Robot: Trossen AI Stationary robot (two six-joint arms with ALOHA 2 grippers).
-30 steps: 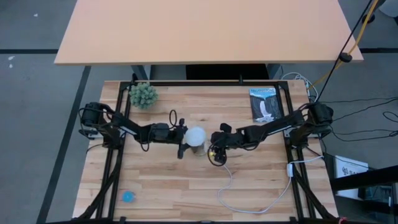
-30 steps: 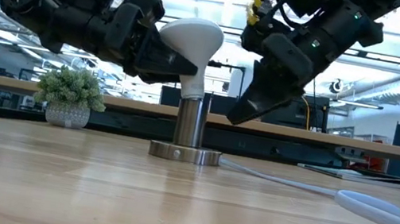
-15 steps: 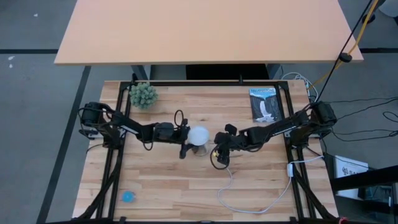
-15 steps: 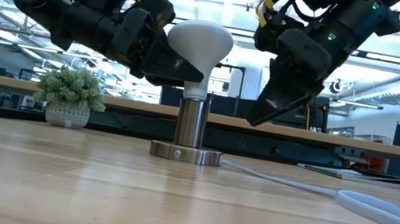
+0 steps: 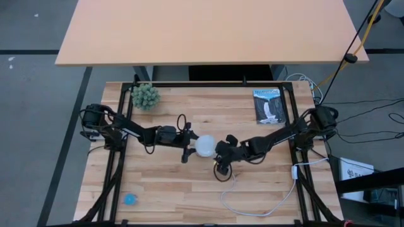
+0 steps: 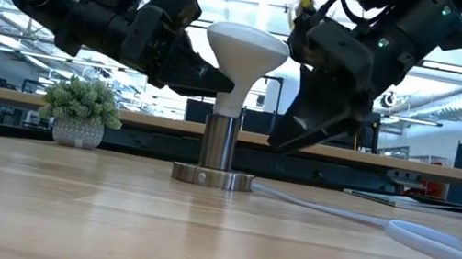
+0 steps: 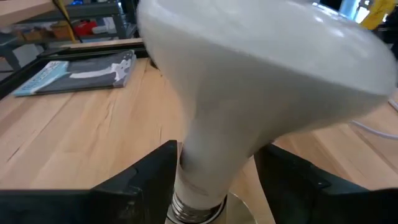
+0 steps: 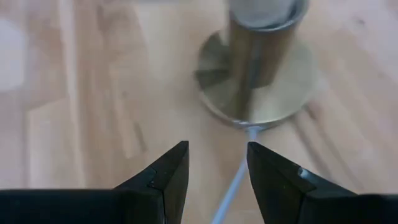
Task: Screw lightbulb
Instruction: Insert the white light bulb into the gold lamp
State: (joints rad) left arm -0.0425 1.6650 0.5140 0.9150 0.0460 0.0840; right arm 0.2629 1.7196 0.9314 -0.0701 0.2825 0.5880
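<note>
The white frosted lightbulb [image 6: 244,50] stands with its narrow base on top of the silvery socket column [image 6: 218,141], and its globe leans a little toward the table's right. The bulb also shows in the high view [image 5: 204,145]. My left gripper [image 5: 187,147] comes from the table's left and is shut on the bulb. My right gripper [image 5: 221,159] is open and empty, just right of the socket and a little nearer. It points down at the socket's round base disc [image 8: 258,81] and the white cord [image 8: 233,186]. My left gripper pinches the bulb's tapering neck [image 7: 205,155] between its two fingers, just above the greyish screw base [image 7: 196,208]. The fingers [image 6: 207,77] come nearly level from the table's left, slanting slightly down. The bulb stands slightly tilted, its base at the socket's top.
A small potted plant [image 5: 145,96] stands at the far left and a booklet [image 5: 267,105] at the far right. A blue object [image 5: 129,199] lies at the near left corner. The white cord [image 5: 252,205] loops over the near right part of the table.
My left gripper has gone a little toward the table's right with the bulb. The globe has tipped from leaning left to leaning slightly right over the socket. My right gripper has swung toward the near edge and dropped lower beside the socket.
</note>
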